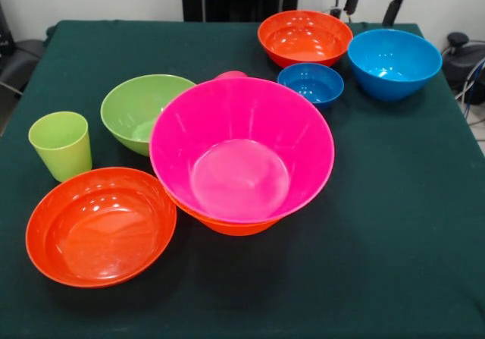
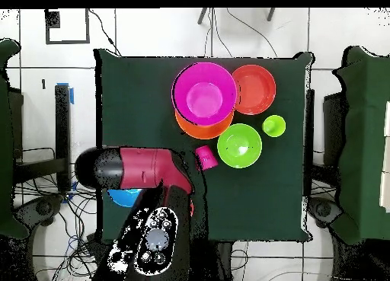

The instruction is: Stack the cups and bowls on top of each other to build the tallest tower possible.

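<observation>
Big pink bowl (image 1: pixel 241 151) sat nested in big orange bowl (image 1: pixel 231 226) at table (image 1: pixel 394 263) centre; 5 other bowls and lime green cup (image 1: pixel 61 145) stood apart around it. Arm (image 2: pixel 141 168) drawn back; gripper state could not be told

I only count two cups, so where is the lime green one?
In the front view the lime green cup stands upright at the table's left, beside the green bowl and behind a red-orange bowl.

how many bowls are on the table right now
7: pink bowl nested in an orange bowl, green, two red-orange, light blue, dark blue. More may be hidden.
</observation>
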Robot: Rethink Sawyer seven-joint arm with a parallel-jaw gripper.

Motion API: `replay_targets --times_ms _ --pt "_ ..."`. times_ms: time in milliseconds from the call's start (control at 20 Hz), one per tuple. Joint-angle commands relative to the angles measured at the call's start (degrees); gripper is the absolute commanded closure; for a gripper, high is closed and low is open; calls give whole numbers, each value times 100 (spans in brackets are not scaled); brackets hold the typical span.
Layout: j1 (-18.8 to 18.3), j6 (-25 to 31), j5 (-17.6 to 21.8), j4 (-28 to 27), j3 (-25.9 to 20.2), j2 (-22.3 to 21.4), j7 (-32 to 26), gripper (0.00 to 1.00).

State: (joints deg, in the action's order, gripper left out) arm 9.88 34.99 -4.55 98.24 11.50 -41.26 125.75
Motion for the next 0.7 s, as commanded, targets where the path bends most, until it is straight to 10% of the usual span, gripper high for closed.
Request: replay_targets --times_ms 50,700 --pt "-285 -1187 -303 1143 -489 239 1065 0" --pt "-198 -1647 -720 1612 -460 293 1473 0"
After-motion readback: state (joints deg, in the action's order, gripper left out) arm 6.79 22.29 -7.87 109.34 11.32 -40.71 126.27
